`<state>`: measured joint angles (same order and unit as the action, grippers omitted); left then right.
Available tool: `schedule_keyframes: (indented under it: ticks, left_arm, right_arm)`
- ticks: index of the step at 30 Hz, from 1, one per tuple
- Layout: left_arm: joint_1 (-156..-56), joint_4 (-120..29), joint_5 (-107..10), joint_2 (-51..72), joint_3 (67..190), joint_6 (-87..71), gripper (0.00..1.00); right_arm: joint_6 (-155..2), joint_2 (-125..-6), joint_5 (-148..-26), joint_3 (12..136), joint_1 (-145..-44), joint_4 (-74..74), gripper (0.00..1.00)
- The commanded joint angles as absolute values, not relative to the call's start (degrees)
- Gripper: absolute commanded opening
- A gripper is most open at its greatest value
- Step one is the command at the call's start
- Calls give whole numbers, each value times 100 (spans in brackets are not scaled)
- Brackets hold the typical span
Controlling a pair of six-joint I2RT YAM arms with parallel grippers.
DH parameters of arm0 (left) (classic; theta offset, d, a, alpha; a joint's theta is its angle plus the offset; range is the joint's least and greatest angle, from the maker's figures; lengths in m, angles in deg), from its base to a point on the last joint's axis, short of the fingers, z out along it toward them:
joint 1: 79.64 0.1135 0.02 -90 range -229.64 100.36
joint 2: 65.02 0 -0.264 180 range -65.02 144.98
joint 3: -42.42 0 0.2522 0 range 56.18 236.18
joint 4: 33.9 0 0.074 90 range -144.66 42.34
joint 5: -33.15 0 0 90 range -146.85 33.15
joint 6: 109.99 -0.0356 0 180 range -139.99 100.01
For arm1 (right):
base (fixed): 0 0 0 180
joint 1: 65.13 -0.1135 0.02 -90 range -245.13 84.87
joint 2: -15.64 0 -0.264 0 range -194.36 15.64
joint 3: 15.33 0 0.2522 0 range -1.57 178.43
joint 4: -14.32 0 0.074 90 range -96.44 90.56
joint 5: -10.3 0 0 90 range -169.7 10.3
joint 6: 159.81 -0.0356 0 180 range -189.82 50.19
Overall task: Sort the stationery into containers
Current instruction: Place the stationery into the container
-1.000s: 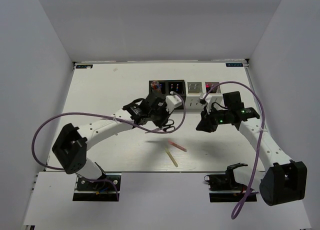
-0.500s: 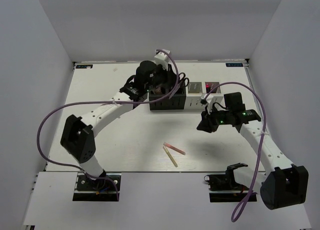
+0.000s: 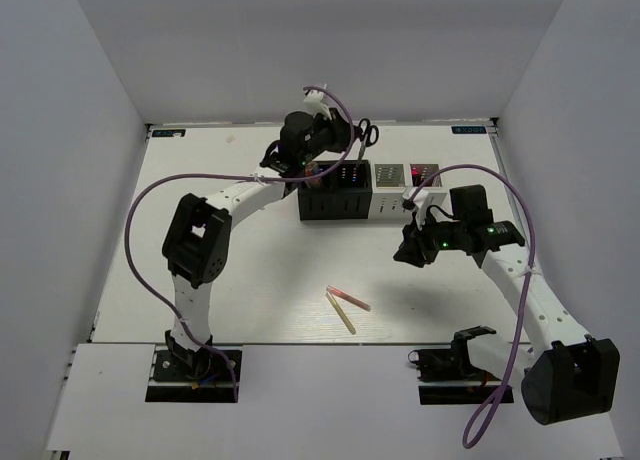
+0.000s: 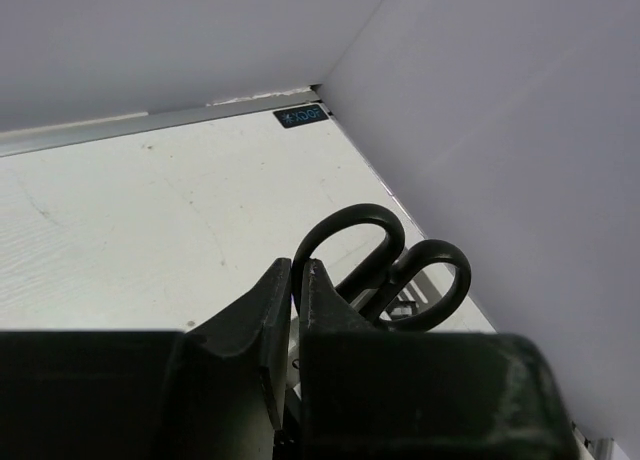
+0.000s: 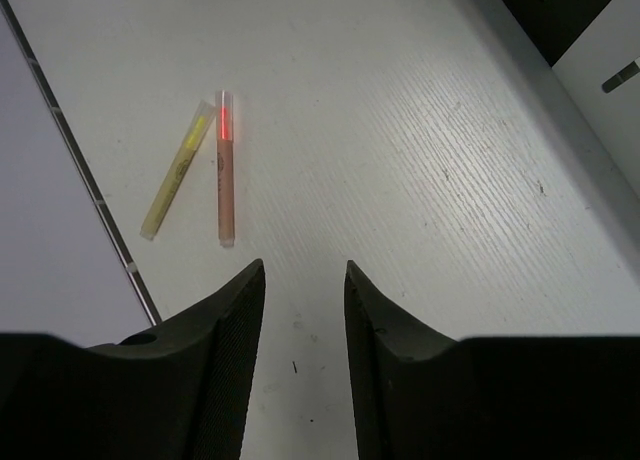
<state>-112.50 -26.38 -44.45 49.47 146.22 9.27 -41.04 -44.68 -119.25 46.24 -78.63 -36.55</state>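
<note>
Black-handled scissors hang in my left gripper, which is shut on them above the back of the row of containers. In the left wrist view the scissors' two handle loops stick out past the closed left gripper. My right gripper hovers open in front of the white bin, holding nothing. A pink stick and a yellow stick lie on the table, crossing at one end. In the right wrist view the pink stick and yellow stick lie ahead of the open right gripper.
The four bins stand side by side at mid-back of the table. A black bin and a white bin wall show at the right wrist view's top right. Grey walls enclose the table on three sides.
My left arm has swung from the table's middle up and back over the bins, carrying the scissors. My right gripper has opened and stayed near the same spot.
</note>
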Motion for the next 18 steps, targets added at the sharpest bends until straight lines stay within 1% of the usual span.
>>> schedule_keyframes:
  ticks: [1,2,3,6,8,9,10,12,13,15,16,18]
  left_arm:
    - [-11146,-1946,-4560,4914,14558,1191,0]
    - [-11119,-1892,-4578,4932,14374,1218,0]
    - [-11102,-1840,-4569,4932,14311,1261,0]
    - [-11066,-1769,-4604,4932,14110,1279,7]
    - [-11031,-1795,-4630,4932,13969,1279,15]
    - [-11005,-1813,-4657,4897,13924,1253,23]
    - [-11005,-1821,-4657,4888,13872,1262,35]
    - [-10970,-1883,-4648,4862,13845,1236,40]
    - [-10970,-1918,-4622,4853,13862,1227,48]
    - [-10978,-2032,-4604,4853,13889,1183,54]
    - [-10970,-2076,-4587,4844,13906,1165,58]
    - [-10970,-2129,-4543,4809,13898,1165,59]
  right_arm:
    - [-4011,-4378,-11952,4589,-7849,-3601,41]
    - [-4002,-4378,-11934,4580,-7840,-3601,43]
    - [-3985,-4395,-11917,4580,-7849,-3609,49]
    - [-4002,-4404,-11908,4580,-7858,-3609,56]
    - [-3984,-4404,-11925,4563,-7831,-3592,57]
    - [-3984,-4422,-11917,4563,-7857,-3609,57]
    - [-3984,-4422,-11917,4563,-7901,-3618,58]
    - [-4002,-4431,-11917,4571,-7840,-3609,58]
    - [-4002,-4431,-11917,4580,-7831,-3601,58]
    - [-4019,-4431,-11925,4580,-7831,-3618,58]
    - [-4020,-4422,-11917,4589,-7840,-3609,58]
    - [-4037,-4422,-11925,4589,-7831,-3618,58]
